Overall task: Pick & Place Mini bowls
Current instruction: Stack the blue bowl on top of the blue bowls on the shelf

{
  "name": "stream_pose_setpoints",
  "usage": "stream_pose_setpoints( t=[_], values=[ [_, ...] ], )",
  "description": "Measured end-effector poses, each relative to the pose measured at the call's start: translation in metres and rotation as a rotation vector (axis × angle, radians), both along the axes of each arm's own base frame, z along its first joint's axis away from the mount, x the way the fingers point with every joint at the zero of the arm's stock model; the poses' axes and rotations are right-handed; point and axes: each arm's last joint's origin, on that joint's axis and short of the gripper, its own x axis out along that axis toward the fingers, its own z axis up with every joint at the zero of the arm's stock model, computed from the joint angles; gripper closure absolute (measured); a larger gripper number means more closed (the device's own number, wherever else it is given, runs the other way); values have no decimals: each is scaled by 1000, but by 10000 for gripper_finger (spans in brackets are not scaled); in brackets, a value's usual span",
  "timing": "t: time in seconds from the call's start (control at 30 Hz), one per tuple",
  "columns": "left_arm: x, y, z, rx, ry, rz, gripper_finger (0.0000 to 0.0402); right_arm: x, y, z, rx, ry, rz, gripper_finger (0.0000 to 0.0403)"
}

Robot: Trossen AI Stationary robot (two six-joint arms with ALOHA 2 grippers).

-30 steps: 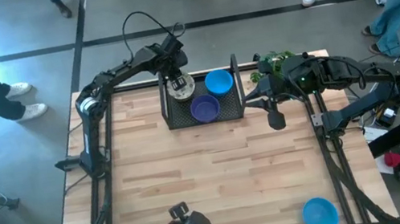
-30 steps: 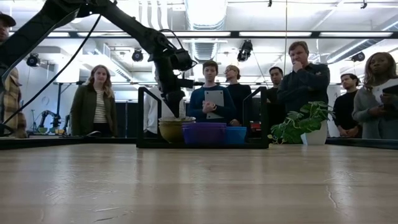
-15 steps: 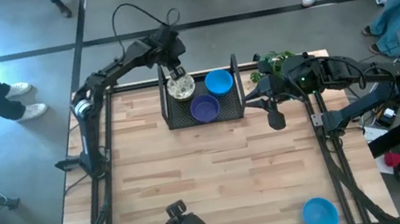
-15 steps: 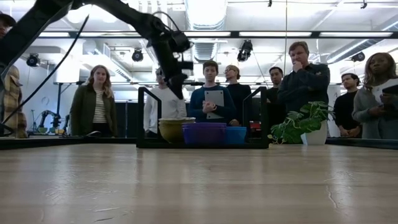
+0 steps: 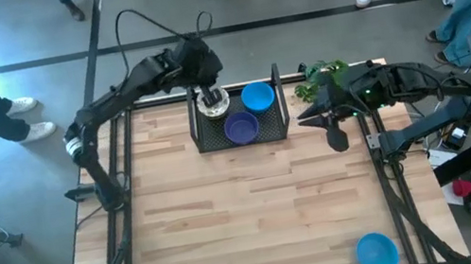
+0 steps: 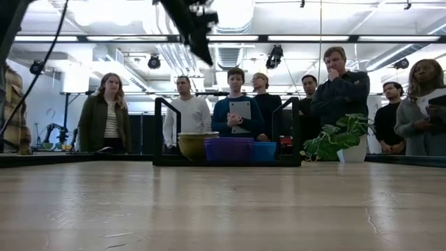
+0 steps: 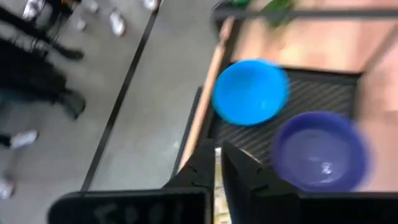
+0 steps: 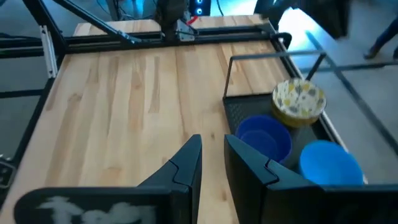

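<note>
A black mesh tray (image 5: 208,139) at the table's far edge holds three mini bowls: a cream speckled one (image 5: 212,105), a bright blue one (image 5: 257,97) and a purple one (image 5: 241,128). In the low view they sit side by side: cream (image 6: 197,145), purple (image 6: 228,148), blue (image 6: 263,150). My left gripper (image 7: 218,152) hangs high above the cream bowl (image 7: 217,205), its fingers shut to a thin slit, holding nothing. My right gripper (image 8: 212,146) hovers at the table's right edge, near the tray, slightly open and empty. Another blue bowl (image 5: 376,252) rests on the table's near right corner.
A green leafy plant (image 5: 322,74) stands at the far right, just beyond the tray and close to my right arm. The tray has upright black handles (image 6: 159,129) at both ends. Bare wooden table (image 5: 250,216) lies between the tray and the near edge. Several people stand behind the table.
My left gripper has risen straight up from the cream bowl, which stays seated in the tray's far left part; in the low view the gripper climbs from the bowl's rim to the picture's top. My right gripper has shifted a little toward the table's right edge.
</note>
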Motion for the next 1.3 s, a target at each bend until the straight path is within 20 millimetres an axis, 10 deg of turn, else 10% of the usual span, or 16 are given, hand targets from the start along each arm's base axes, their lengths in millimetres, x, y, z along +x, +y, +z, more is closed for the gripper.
stream_pose_setpoints(
  t=[0.37,0.83,1.3],
  values=[
    [-1,-109,44,-63,-196,-165,401,-31,14,-14,125,234,40,337],
    [-2,-226,49,-2,-330,-26,401,-66,65,-29,141,550,381,337],
    [-12,-265,51,51,-352,-72,401,-62,111,-46,64,700,591,337]
  ],
)
